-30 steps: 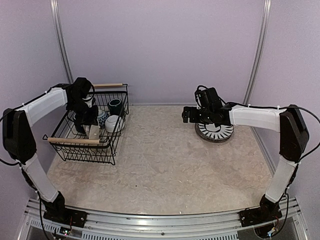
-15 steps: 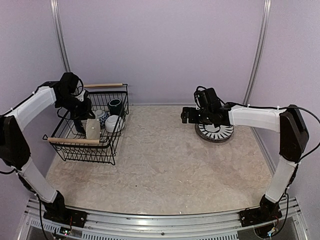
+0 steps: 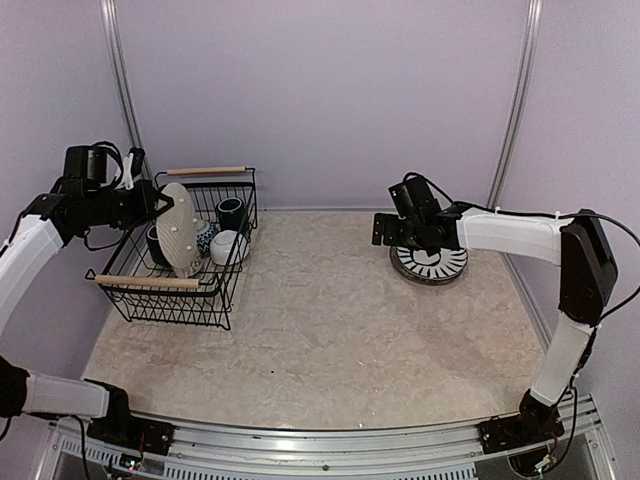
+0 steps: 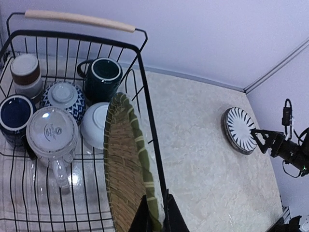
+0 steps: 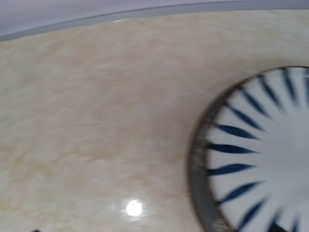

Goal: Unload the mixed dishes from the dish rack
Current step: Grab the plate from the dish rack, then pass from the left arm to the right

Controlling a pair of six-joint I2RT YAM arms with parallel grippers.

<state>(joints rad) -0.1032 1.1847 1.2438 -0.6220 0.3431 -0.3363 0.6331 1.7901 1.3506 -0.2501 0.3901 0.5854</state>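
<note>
Where the overhead view gave only a crowded dish rack [image 3: 150,282], a dark mug [image 4: 102,77], a dark blue mug [image 4: 14,113], a brown-white cup [image 4: 25,75] and a white bowl [image 4: 94,130] were resolved inside it by the left wrist view. The woven plate [image 3: 178,228] was held on edge there, clamped at its rim by the left gripper [image 4: 155,212]. The striped plate [image 3: 430,263] lay on the table [image 3: 330,330] by the right gripper [image 3: 385,230], jaws spread, empty. In the right wrist view the plate was blurred and cut off.

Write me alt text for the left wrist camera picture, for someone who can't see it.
The left gripper is shut on the rim of a yellowish woven-look plate, held on edge above a black wire dish rack that holds several mugs and a white bowl. A black-and-white striped plate lies on the beige table beyond.
</note>
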